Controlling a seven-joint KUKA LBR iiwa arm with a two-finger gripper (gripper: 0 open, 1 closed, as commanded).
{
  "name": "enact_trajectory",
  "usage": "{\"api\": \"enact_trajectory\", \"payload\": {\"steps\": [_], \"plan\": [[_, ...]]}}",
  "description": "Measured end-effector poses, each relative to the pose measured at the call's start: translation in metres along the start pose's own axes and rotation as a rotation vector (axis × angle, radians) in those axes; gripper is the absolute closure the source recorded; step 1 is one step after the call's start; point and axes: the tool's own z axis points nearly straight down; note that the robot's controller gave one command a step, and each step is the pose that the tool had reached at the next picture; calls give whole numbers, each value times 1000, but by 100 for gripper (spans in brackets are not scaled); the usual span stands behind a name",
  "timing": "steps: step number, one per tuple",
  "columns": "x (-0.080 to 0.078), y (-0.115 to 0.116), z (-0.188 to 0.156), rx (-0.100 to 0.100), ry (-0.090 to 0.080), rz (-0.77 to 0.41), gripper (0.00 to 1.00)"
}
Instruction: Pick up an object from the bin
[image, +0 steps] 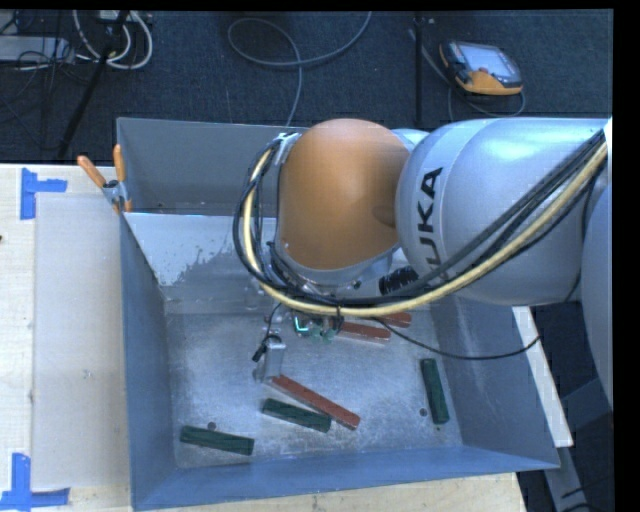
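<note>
The gripper (268, 358) hangs low in the bin (150, 300), close over the floor and a little left of the middle. I cannot tell if it is open or closed, because the orange cover (335, 195) of the wrist hides much of it. The nearest thing is the reddish-brown bar (318, 402). Its upper left end lies just below the gripper, so I judge that this is the thing to pick.

Several things can go wrong from here, I think. The gripper stands over the end of this bar and not over its middle, so a grip there may let the bar tilt and slip out during the lift. The bar lies flat on the floor, so a grip taken too high may pass over it. The dark green bar (296, 416) lies close along its lower side, touching or almost touching, and may be pushed away or caught together with it. More to the right, the second reddish bar (368, 332) lies partly under the wrist, which may shove it.

The bin holds at least six bars. At the left is the left green bar (216, 440), alone near the front wall. Then come the dark green bar and the reddish-brown bar together, and the second and third reddish bars behind them. Last is the right green bar (433, 391), near the right wall and well apart.
</note>
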Motion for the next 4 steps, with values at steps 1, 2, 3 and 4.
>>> {"api": "enact_trajectory", "payload": {"steps": [1,2,3,4], "plan": [[18,-5,36,1,-3,-137,0],[7,-42,164,2,0,25,0],[21,-16,158,-1,-5,-163,0],[48,-21,160,1,-4,-348,0]]}}
